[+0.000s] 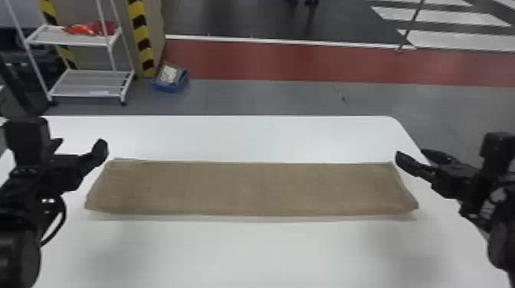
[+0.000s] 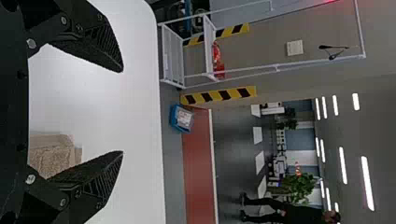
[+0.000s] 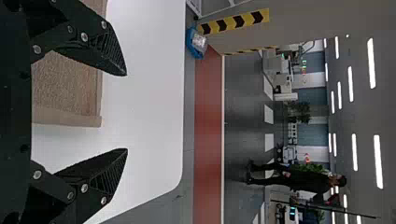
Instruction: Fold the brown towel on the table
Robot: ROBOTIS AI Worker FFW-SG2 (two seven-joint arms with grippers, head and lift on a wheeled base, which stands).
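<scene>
In the head view, the brown towel point(image 1: 249, 187) lies across the middle of the frame as a long, flat band, its lower edge longer than its upper one, on a smooth white table point(image 1: 249, 249) with a rounded corner at upper right. At the left of the frame, the left gripper point(image 1: 79, 142) is spread wide and empty near the towel's upper left corner; at the right, the right gripper point(image 1: 411, 153) stands open and empty near the upper right corner. In the left wrist view, the left gripper point(image 2: 123, 112) has its black, ridged, wedge-shaped fingers point(image 2: 95, 179) far apart, with a coarse, looped bit of towel at lower left, partly behind one finger. In the right wrist view, the right gripper point(image 3: 126, 112) gapes just as widely, holding nothing; the nubbly towel, edged by a smoother, straight border, fills the upper left.
</scene>
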